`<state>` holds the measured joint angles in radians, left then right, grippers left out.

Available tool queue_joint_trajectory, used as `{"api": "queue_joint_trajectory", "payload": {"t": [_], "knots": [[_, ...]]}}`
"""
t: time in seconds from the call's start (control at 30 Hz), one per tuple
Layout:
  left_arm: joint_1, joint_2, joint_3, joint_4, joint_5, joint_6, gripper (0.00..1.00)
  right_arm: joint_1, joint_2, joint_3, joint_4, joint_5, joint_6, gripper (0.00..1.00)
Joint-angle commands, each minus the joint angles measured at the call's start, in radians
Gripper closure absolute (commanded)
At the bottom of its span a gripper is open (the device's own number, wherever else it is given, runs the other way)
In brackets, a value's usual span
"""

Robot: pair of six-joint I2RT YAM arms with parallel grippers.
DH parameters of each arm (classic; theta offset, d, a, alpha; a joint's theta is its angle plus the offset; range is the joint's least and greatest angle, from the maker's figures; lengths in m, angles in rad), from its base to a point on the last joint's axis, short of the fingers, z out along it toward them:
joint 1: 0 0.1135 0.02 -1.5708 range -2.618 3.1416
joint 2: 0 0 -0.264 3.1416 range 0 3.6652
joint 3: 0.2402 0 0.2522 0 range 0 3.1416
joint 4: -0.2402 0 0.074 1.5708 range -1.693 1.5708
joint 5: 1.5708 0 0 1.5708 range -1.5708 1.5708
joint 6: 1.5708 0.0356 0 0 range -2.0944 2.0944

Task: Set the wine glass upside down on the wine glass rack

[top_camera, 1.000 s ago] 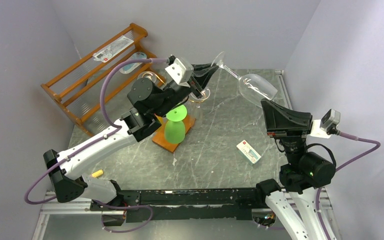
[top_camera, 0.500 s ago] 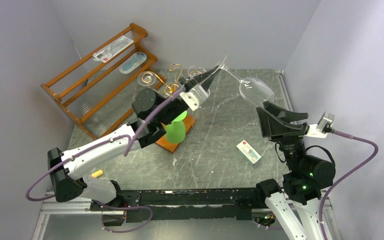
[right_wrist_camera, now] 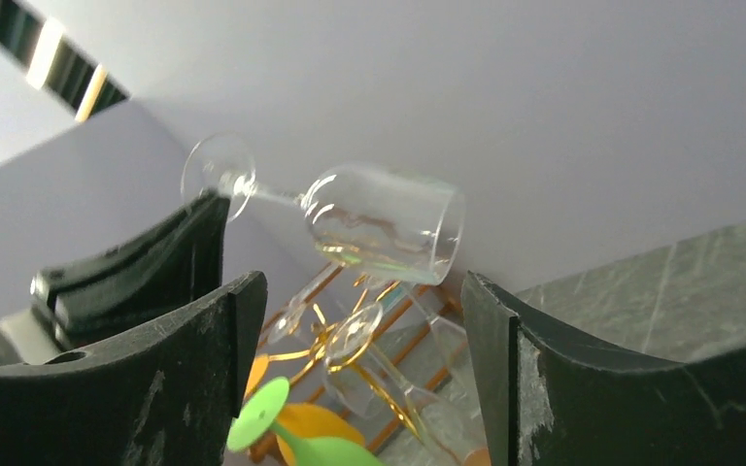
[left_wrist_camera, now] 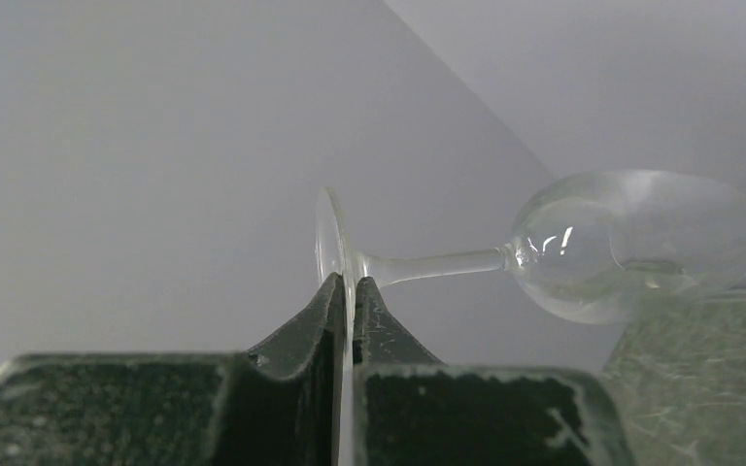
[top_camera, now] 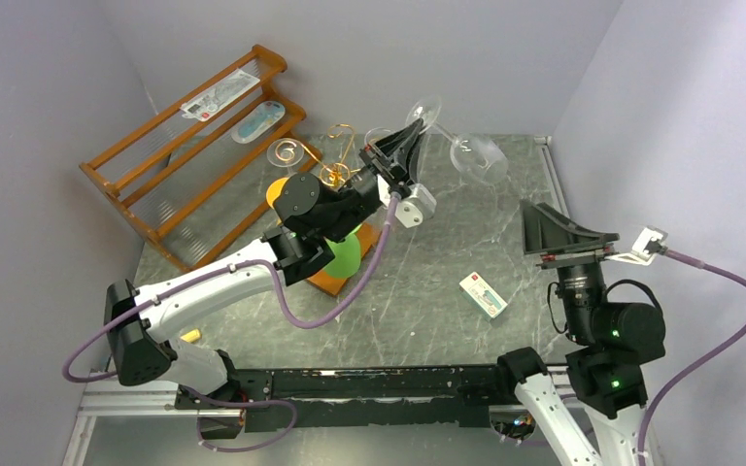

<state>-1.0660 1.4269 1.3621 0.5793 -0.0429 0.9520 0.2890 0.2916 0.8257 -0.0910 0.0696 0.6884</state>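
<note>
Left end effector (left_wrist_camera: 351,291) pinches the wine glass (left_wrist_camera: 631,248) by its foot (held sideways).

No text legible anywhere, print on the small box (top_camera: 484,294) too small to read, markings on the packets (top_camera: 220,95) on the shelf (top_camera: 270,60) likewise blurred

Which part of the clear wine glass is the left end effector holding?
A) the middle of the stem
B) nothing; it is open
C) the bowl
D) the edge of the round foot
D: in the left wrist view the left end effector is shut on the foot rim of the wine glass, its stem and bowl jutting out free.
</note>
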Motion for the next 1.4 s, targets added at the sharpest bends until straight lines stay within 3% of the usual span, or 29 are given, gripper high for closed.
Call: {"api": "queue_joint_trajectory", "payload": {"t": [0.0,0.1,0.33,0.47,0.67,0.87,1.0,1.07,1.17,1.2,1.23,1.37], "knots": [[-0.003,0.024,0.028,0.072,-0.029,0.135,0.95,-0.002,0.058,0.092,-0.162,0.232,0.149,0.23],[-0.003,0.059,0.057,0.052,-0.021,0.185,0.95,-0.002,0.185,0.196,-0.133,0.169,0.143,0.24],[-0.003,0.106,0.073,0.008,0.033,0.271,0.95,-0.002,0.509,0.489,-0.149,-0.153,0.08,0.27],[-0.005,0.136,0.087,-0.025,0.034,0.327,0.95,-0.002,0.602,0.516,-0.055,-0.328,0.139,0.29],[-0.01,0.146,0.076,-0.029,0.045,0.367,0.95,-0.002,0.695,0.586,-0.16,-0.305,0.176,0.39],[-0.016,0.14,0.066,-0.053,0.044,0.404,0.95,-0.001,0.744,0.602,-0.2,-0.299,0.203,0.58],[-0.016,0.129,0.06,-0.076,0.044,0.403,0.95,-0.002,0.768,0.603,-0.205,-0.341,0.207,0.63],[-0.017,0.127,0.062,-0.081,0.044,0.394,0.95,-0.002,0.781,0.608,-0.208,-0.364,0.21,0.73],[-0.017,0.123,0.06,-0.077,0.044,0.371,0.95,-0.002,0.794,0.62,-0.229,-0.363,0.221,0.98],[-0.017,0.117,0.055,-0.065,0.031,0.357,0.95,-0.002,0.788,0.618,-0.23,-0.335,0.229,1.0],[-0.017,0.112,0.048,-0.053,0.016,0.338,0.88,-0.002,0.773,0.606,-0.215,-0.309,0.239,1.0],[-0.017,0.078,0.044,-0.066,0.012,0.236,0.46,-0.002,0.719,0.546,-0.121,-0.187,0.256,1.0]]}}
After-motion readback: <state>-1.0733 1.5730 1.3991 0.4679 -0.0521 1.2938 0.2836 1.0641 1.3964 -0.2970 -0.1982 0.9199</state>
